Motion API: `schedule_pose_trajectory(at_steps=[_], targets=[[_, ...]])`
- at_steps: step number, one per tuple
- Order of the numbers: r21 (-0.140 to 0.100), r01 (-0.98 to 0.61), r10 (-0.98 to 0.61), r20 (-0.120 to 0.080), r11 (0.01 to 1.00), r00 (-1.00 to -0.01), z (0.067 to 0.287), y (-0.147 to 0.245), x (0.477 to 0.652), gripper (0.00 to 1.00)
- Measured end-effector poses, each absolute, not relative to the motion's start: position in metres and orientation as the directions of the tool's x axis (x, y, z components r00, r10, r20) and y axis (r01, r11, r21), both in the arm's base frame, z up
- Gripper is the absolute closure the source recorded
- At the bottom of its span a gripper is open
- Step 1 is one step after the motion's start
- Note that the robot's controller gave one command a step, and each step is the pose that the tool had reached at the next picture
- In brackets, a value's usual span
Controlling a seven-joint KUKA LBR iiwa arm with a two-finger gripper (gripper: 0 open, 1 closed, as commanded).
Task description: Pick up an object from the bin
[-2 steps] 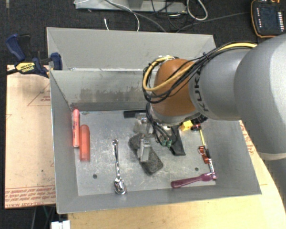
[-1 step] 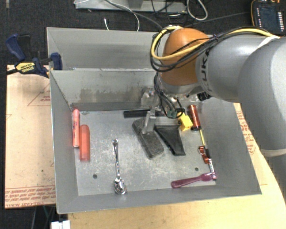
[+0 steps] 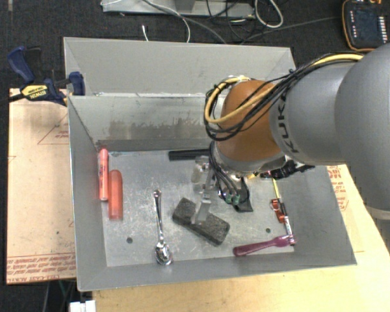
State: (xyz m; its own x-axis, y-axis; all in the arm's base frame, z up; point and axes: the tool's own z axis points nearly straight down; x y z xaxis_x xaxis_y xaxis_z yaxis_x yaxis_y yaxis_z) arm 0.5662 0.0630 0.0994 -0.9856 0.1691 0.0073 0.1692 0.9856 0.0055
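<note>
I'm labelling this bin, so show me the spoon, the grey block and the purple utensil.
spoon (image 3: pixel 159 229): camera view, middle of its metal handle.
grey block (image 3: pixel 211 227): camera view, on its top face.
purple utensil (image 3: pixel 263 246): camera view, middle of its handle.

A dark grey oblong block (image 3: pixel 201 221); lying flat, askew; mid-floor of the bin (image 3: pixel 133 168).

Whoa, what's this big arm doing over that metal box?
A robot arm reaches into the grey bin from the right. Its gripper hangs just over a dark grey block lying near the middle. A metal spoon, two pink sticks and a purple utensil lie loose around it.
</note>
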Motion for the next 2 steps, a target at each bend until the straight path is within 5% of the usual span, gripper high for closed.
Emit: schedule_pose_trajectory(at_steps=[1,2], targets=[[0.017,0.313,0.314,-0.023,0.949,-0.949,0.072,0.050,0.636,0.00],[0.012,0.273,0.273,-0.002,0.962,-0.962,0.074,0.085,0.543,1.00]])
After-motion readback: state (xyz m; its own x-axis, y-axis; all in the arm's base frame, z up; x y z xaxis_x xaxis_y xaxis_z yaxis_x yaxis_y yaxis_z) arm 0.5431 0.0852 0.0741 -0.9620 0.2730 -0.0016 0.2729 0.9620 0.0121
